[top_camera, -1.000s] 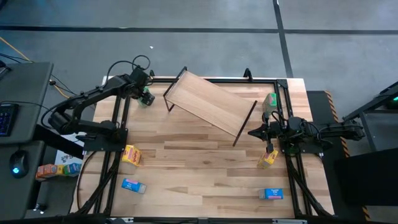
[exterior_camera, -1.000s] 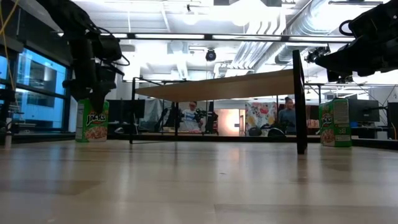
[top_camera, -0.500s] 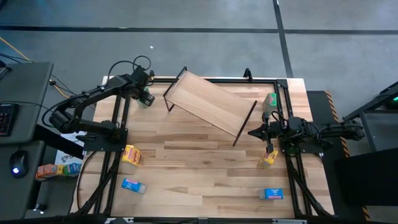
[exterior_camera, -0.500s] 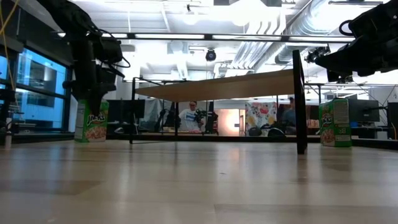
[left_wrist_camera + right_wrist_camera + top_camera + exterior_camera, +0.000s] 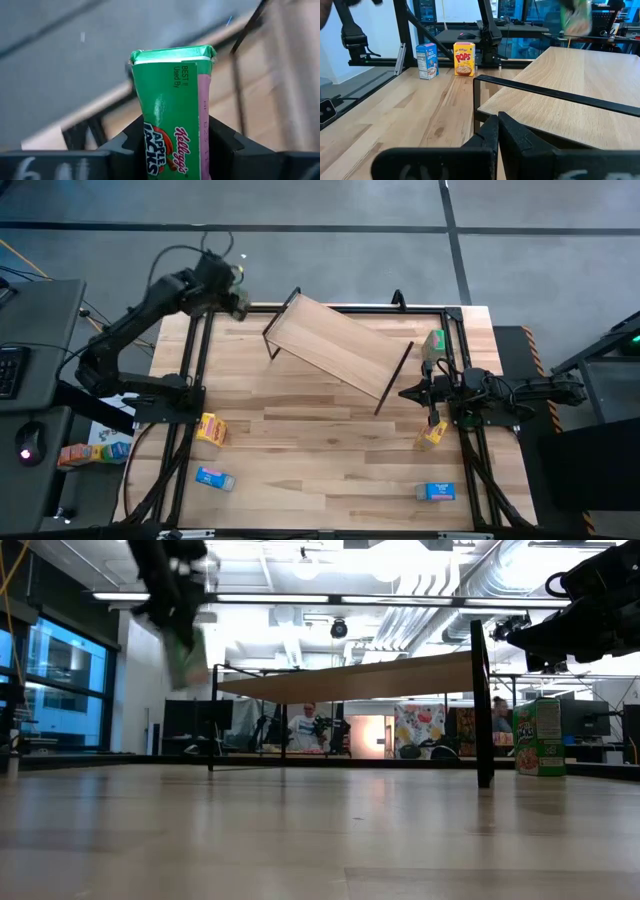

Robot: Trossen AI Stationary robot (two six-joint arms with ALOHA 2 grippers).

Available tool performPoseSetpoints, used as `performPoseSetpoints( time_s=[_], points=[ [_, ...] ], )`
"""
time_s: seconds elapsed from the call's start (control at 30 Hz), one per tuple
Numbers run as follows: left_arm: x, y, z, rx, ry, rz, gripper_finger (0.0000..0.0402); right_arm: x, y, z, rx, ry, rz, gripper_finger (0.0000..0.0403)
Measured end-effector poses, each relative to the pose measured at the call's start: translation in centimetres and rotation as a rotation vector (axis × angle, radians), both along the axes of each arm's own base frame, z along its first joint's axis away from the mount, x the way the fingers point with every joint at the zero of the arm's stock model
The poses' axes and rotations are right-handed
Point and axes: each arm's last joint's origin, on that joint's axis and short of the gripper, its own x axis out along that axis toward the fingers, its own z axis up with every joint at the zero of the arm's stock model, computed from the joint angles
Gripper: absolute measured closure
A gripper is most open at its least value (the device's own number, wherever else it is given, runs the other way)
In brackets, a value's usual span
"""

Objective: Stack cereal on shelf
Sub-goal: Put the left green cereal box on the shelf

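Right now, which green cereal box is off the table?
The green box gripped in the left tool, lifted; the other green box stands by the right arm.

The wooden table (image 5: 320,440) carries the shelf (image 5: 338,348), one green, two yellow and two blue cereal boxes.

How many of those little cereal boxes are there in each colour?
Green boxes: 2, one held in the left pincer, one standing by the shelf.
Yellow boxes: 2.
Blue boxes: 2.
Total: 6.
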Motion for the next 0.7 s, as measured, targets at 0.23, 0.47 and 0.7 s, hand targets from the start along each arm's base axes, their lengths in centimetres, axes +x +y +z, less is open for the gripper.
performPoseSetpoints(
  time_s=[0.23, 0.47, 0.7],
  points=[
    [3.4, -0.9, 5.8, 0.139, -0.051, -0.169, 0.0286, 0.0, 0.0, 0.0, 0.001, 0.000, 0.000, 0.0403],
    [10.0, -2.3, 5.2, 0.078, 0.101, -0.478, 0.0285, 0.0, 0.0, 0.0, 0.000, 0.000, 0.000, 0.0403],
    [13.6, -6.0, 4.2, 0.093, 0.189, -0.823, 0.0284, 0.0, 0.0, 0.0, 0.000, 0.000, 0.000, 0.0403]
  ],
)
